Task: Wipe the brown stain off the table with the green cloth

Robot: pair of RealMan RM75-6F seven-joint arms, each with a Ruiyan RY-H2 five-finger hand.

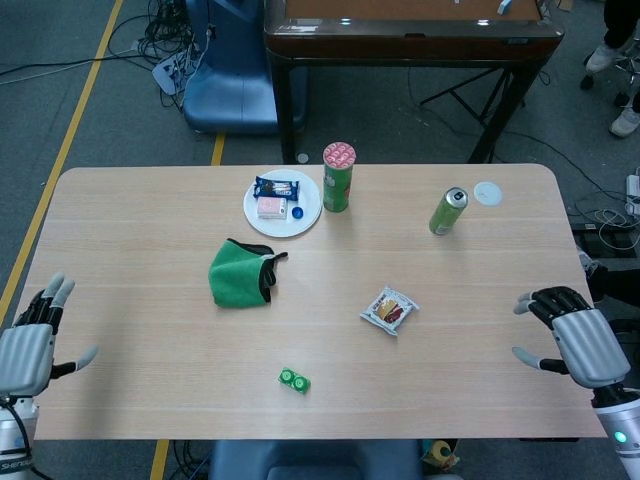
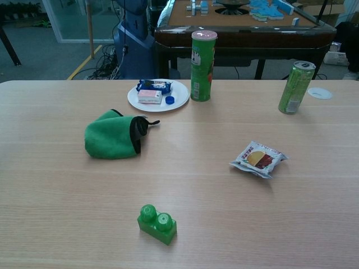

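Note:
The green cloth [image 1: 239, 276] [image 2: 111, 137] lies bunched on the table left of centre, a black lining showing at its right edge. I make out no brown stain on the wood in either view. My left hand [image 1: 27, 344] hovers at the table's front left corner, fingers spread and holding nothing, far from the cloth. Fingers apart and holding nothing, my right hand [image 1: 571, 338] is over the front right edge. Neither hand shows in the chest view.
A white plate [image 1: 308, 211] with wrapped snacks and a tall green chip can [image 1: 338, 177] stand behind the cloth. A green drink can [image 1: 447, 211] and a white lid [image 1: 487, 192] are at the back right. A snack packet [image 1: 389, 310] and a green toy brick [image 1: 294, 380] lie nearer.

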